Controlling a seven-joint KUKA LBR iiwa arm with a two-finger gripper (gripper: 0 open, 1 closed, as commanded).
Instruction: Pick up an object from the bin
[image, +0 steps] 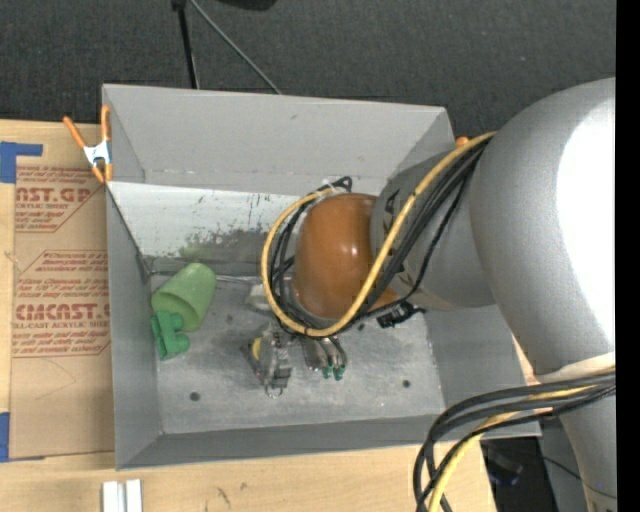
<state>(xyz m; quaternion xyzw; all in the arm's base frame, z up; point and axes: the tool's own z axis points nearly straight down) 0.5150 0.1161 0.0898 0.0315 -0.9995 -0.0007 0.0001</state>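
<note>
The gripper (302, 368) was down near the middle of the bin floor (400, 400), fingers looked spread with nothing between them. The only things around were a green cup-shaped toy (184, 303) lying tipped over by the left wall and a darker green piece against it, well apart from the gripper.

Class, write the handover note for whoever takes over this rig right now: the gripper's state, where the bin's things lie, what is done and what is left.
Gripper: low over the middle of the bin floor, under the orange wrist cover. Whether it is open or shut cannot be told, and no held thing shows.
Things: a light green cup-like thing lies on its side at the bin's left, with a darker green piece against it. Both are apart from the gripper.
Done: the arm is down in the bin.
Left: grasp a thing and lift it out. No pick is visible yet.
</note>
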